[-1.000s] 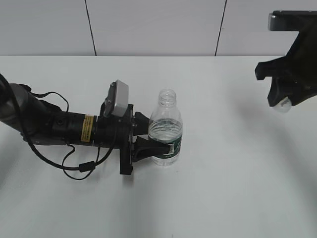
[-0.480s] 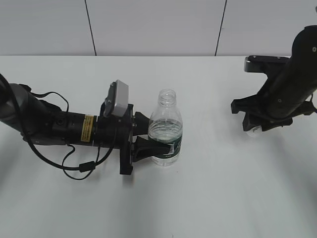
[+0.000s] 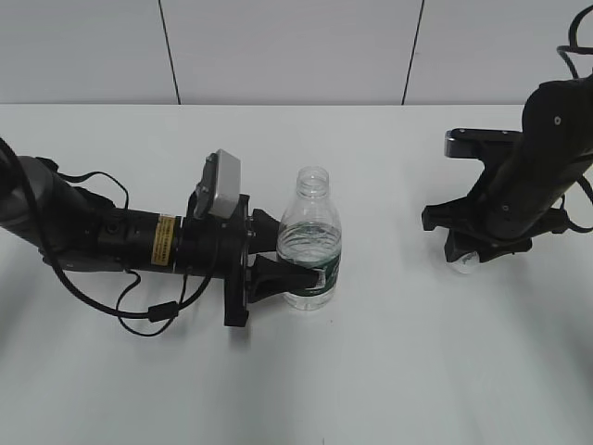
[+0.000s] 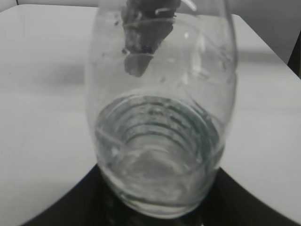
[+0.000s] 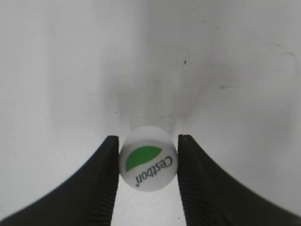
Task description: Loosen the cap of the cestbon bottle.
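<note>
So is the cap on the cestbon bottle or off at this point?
Off. The cestbon bottle stands with a bare open neck in the left gripper, while the right gripper holds the cap far right, low over the table.

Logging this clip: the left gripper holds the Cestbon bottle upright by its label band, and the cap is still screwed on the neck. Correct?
Not quite. The cap is off: the right wrist view shows it between the right gripper's fingers. In the exterior view the Cestbon bottle's neck is open. The left gripper does hold it upright at the label band.
</note>
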You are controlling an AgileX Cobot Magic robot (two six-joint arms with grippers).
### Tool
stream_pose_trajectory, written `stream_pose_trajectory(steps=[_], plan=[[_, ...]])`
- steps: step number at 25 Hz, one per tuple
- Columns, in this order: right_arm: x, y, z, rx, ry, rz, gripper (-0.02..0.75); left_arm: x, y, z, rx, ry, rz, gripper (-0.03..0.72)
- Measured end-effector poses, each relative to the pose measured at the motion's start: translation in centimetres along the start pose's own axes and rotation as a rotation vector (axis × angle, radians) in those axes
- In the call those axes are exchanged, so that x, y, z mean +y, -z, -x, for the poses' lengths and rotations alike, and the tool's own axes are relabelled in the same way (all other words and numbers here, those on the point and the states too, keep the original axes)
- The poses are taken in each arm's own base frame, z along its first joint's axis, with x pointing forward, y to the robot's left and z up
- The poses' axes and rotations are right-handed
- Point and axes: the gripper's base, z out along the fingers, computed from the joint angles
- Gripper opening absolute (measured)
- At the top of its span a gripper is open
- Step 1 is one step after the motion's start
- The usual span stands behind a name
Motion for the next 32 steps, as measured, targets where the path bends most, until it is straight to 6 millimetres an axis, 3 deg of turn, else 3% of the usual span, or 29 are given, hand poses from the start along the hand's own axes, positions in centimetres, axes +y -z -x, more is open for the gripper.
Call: stream_pose_trajectory(steps=[4, 7, 10, 15, 24, 32], plan=[[0.0, 0.0, 0.0, 0.001, -0.002, 0.001, 0.338, 0.0, 0.0, 0.0, -0.001, 0.001, 0.001, 0.328], [0.0, 0.0, 0.0, 0.004, -0.002, 0.001, 0.513, 0.0, 0.0, 0.0, 0.0, 0.001, 0.002, 0.335], [0.0, 0.0, -0.1, 0.009, -0.002, 0.0, 0.631, 0.0, 0.0, 0.0, 0.0, 0.001, 0.002, 0.415], [0.0, 0.0, -0.3, 0.032, -0.003, -0.003, 0.637, 0.1, 0.7, -0.5, 0.03, 0.018, -0.017, 0.544], [0.1, 0.7, 0.5, 0.041, -0.002, -0.003, 0.597, 1.2, 6.2, -2.1, 0.108, 0.153, -0.049, 0.567], [0.3, 1.6, 1.5, 0.065, 0.019, -0.013, 0.594, 2.6, 10.6, 2.3, 0.19, 0.098, 0.114, 0.566]])
